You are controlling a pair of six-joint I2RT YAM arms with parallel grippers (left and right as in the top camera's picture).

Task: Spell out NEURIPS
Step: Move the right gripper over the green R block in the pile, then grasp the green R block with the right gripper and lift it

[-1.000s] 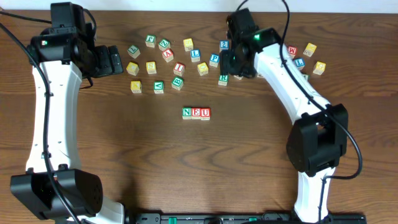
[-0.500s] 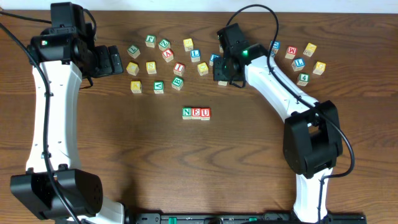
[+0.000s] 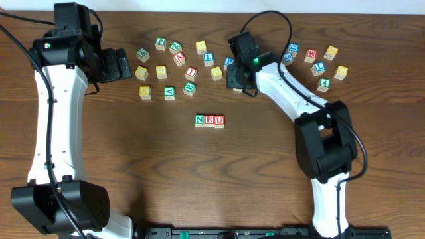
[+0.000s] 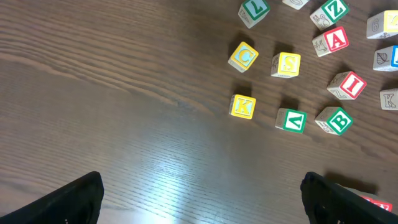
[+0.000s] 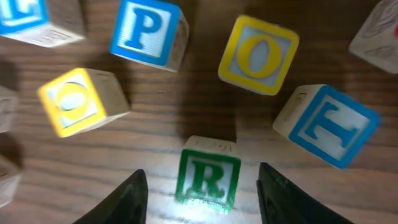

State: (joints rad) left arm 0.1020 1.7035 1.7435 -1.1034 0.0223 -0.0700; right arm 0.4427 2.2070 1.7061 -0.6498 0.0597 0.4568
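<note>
Green R cube [image 5: 205, 177] is sitting right btwn the fingers of the right pincer [image 5: 202, 175], letter facing up. Pincer's released atm: there's a sliver of bare wood showing on both sides of the cube, so nothing's gripped.

Around it in the right wrist view:
- blue P cube [image 5: 146, 31] up-left
- a yellow O cube [image 5: 257, 55] up-right
- a blue T cube [image 5: 326, 127] off to the right
- another yellow cube [image 5: 81, 99] on the left, letter too blurry to call tbh

From overhead, the N cube [image 3: 200, 120], E cube [image 3: 210, 120] and U cube [image 3: 219, 121] are lined up side by side, touching, in a row mid-tabletop [image 3: 133, 166]. They're well apart from the scattered pile near the far edge, where the R is.

Left pincer [image 4: 200, 198] is spread wide w/ nothing in it, hovering over bare wood left of the pile. Its cam shows the yellow S cube [image 4: 286, 64] just beside a yellow C cube [image 4: 244, 56], w/ a yellow K cube [image 4: 242, 106] below the C. The red I cube [image 4: 348, 85] is off to the S's right, near a green B cube [image 4: 337, 121].
</note>
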